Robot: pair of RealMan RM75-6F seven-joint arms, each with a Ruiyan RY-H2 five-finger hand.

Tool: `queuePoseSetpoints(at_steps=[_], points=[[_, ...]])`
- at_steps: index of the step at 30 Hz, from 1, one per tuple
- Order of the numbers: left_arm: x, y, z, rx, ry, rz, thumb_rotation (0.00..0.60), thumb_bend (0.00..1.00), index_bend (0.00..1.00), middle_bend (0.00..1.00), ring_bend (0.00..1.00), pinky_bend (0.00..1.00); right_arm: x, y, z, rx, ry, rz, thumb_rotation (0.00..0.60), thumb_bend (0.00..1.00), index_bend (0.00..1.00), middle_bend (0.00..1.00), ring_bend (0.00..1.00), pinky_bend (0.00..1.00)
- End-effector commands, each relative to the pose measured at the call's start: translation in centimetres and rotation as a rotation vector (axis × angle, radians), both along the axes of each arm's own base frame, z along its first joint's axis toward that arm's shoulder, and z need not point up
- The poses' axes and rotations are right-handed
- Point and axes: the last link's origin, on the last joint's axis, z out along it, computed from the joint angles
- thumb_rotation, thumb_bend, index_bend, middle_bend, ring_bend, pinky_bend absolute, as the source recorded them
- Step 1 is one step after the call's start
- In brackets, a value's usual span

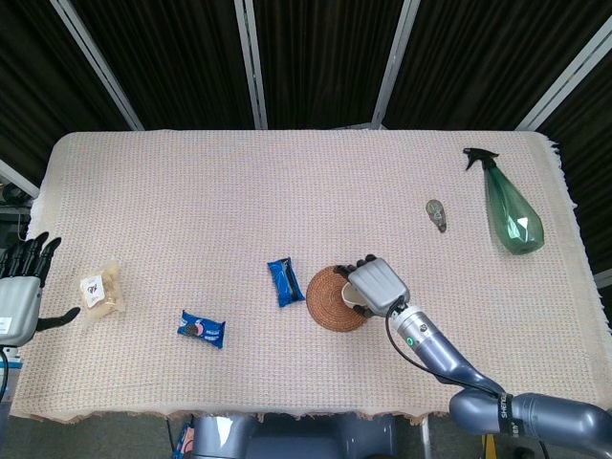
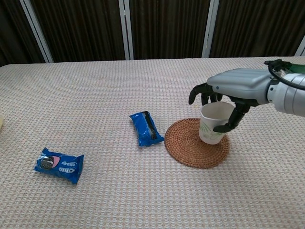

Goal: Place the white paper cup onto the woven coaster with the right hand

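Right hand (image 2: 238,90) over cup (image 2: 213,124), fingers (image 2: 234,119) curled around its rim, cup upright on coaster (image 2: 190,145), left hand (image 1: 21,287) idle, fingers spread.

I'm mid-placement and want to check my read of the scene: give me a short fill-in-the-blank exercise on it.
1. The white paper cup stands on the round woven ____.
2. The cup is gripped by the robot's ____ hand.
3. The blue snack packet nearest the coaster lies to its ____ in the chest view.
4. The green spray bottle lies on its ____.

Missing words: coaster; right; left; side
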Motion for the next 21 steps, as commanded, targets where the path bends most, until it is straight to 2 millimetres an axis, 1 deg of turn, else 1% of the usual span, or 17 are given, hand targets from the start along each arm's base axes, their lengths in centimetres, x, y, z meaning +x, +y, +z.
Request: queuePoseSetpoints(at_steps=[1,2,4,5,6,7,8,9,11,13,16,19,21], points=[[0.0,0.0,-0.1,0.0,0.002,0.0,0.6,0.0,0.0,0.0,0.0,0.0,0.1,0.1,-0.4,-0.004,0.004,0.008,0.6,0.19,0.23,0.4,0.37,0.31],[0.0,0.0,-0.1,0.0,0.002,0.001,0.6,0.0,0.0,0.0,0.0,0.0,0.2,0.1,-0.4,-0.005,0.003,0.009,0.6,0.19,0.23,0.4,0.36,0.31],[0.0,-0.1,-0.1,0.0,0.004,0.002,0.6,0.0,0.0,0.0,0.0,0.0,0.4,0.2,-0.6,-0.003,-0.002,0.012,0.6,0.14,0.17,0.37,0.34,0.31],[0.0,-0.1,-0.1,0.0,0.004,0.003,0.6,0.0,0.0,0.0,0.0,0.0,0.5,0.3,-0.7,-0.001,-0.003,0.015,0.6,0.08,0.1,0.3,0.3,0.31],[0.0,-0.1,-0.1,0.001,0.006,0.003,0.6,0.0,0.0,0.0,0.0,0.0,0.7,0.4,-0.8,0.002,0.002,0.028,0.6,0.03,0.04,0.2,0.25,0.31],[0.0,-0.1,-0.1,0.001,0.006,0.004,0.6,0.0,0.0,0.0,0.0,0.0,0.8,0.5,-0.7,0.003,0.003,0.033,0.6,0.0,0.01,0.13,0.21,0.31],[0.0,-0.1,-0.1,0.001,0.006,0.004,0.6,0.0,0.0,0.0,0.0,0.0,1.0,0.7,-0.7,0.005,-0.002,0.033,0.6,0.0,0.0,0.05,0.14,0.29],[0.0,-0.1,-0.1,0.001,0.007,0.003,0.6,0.0,0.0,0.0,0.0,0.0,1.2,0.9,-0.7,0.008,-0.012,0.03,0.6,0.0,0.0,0.01,0.08,0.25],[0.0,-0.1,-0.1,0.003,0.007,0.002,0.6,0.0,0.0,0.0,0.0,0.0,1.7,1.2,-0.5,0.01,-0.034,0.03,0.6,0.0,0.0,0.0,0.01,0.19],[0.0,-0.2,-0.1,0.003,0.005,0.002,0.6,0.0,0.0,0.0,0.0,0.0,2.2,1.6,0.1,-0.003,-0.043,0.04,0.6,0.0,0.0,0.0,0.0,0.17],[0.1,-0.3,0.0,0.002,0.003,0.001,0.6,0.0,0.0,0.0,0.0,0.0,2.7,2.4,1.4,-0.03,-0.054,0.052,0.6,0.0,0.0,0.0,0.0,0.15],[0.1,-0.5,0.0,0.001,-0.001,-0.002,0.6,0.0,0.0,0.0,0.0,0.0,2.7,3.5,3.5,-0.064,-0.052,0.064,0.6,0.0,0.0,0.0,0.0,0.12],[0.1,-0.7,0.1,0.003,-0.004,-0.007,0.6,0.0,0.0,0.0,0.0,0.0,2.0,4.5,5.3,-0.103,-0.047,0.075,0.6,0.0,0.0,0.0,0.0,0.08]])
